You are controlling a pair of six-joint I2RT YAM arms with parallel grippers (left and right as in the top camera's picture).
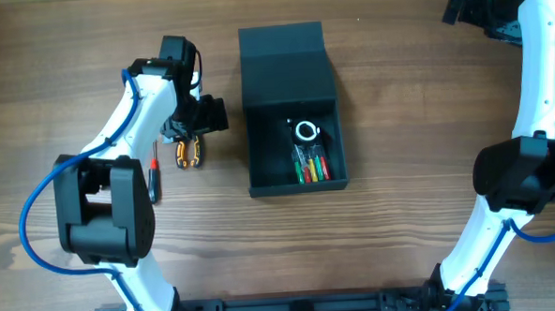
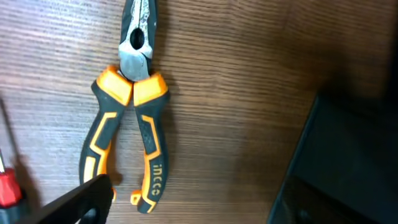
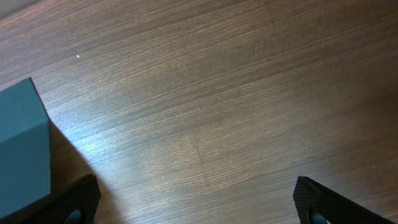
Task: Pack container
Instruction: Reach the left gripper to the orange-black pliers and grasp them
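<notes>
The dark teal-grey container (image 1: pixel 256 147) sits at the table's centre with its lid (image 1: pixel 282 52) open at the back. Inside lie several small coloured-handled tools (image 1: pixel 312 163) and a white ring-shaped item (image 1: pixel 306 131). Orange-and-dark pliers (image 1: pixel 188 153) lie on the table left of the container, seen close in the left wrist view (image 2: pixel 127 124). My left gripper (image 1: pixel 197 121) is open and empty just above the pliers; both fingers show, at the lower left and lower right of its view. My right gripper (image 3: pixel 196 208) is open and empty at the far right back (image 1: pixel 482 6).
A red-handled screwdriver (image 1: pixel 154 176) lies left of the pliers; its handle shows in the left wrist view (image 2: pixel 6 186). The container's wall (image 2: pixel 336 168) fills that view's right side. A corner of the lid (image 3: pixel 22 149) shows in the right wrist view over bare wood.
</notes>
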